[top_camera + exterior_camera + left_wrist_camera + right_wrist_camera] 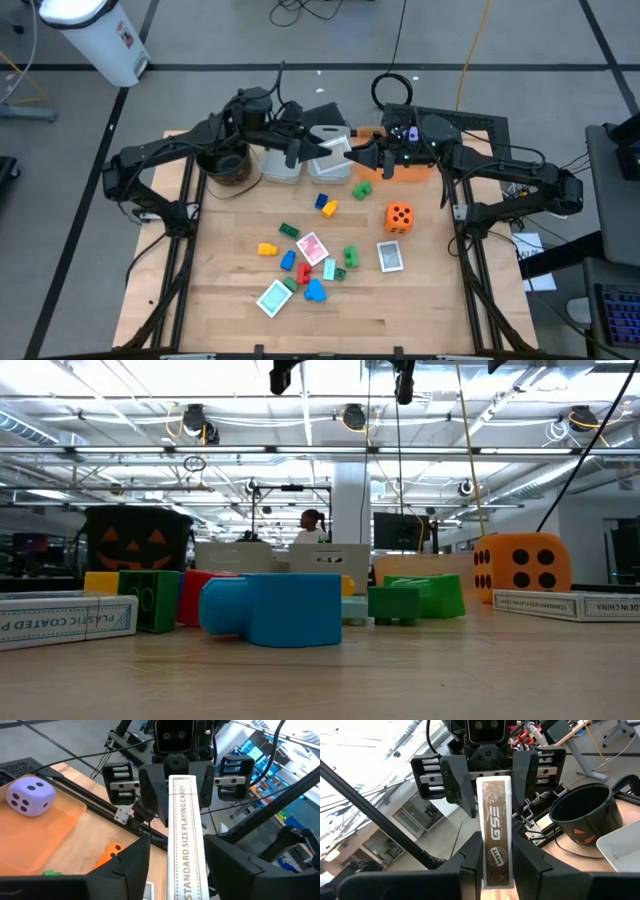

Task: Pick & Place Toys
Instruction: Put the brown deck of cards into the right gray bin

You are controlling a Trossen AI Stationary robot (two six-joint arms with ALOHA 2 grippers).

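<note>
I've got the card box [496, 832] pinched in my right gripper [490, 870], up in the air over the bins [300, 165]. My left gripper [177, 865] straddles its other end, fingers [122, 870] apart, not touching. Orange die [399, 216] and blocks [300, 262] sit on the table [420, 300].

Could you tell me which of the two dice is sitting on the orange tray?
The purple die is; it rests on the orange tray, while the orange die sits on the bare table.
</note>
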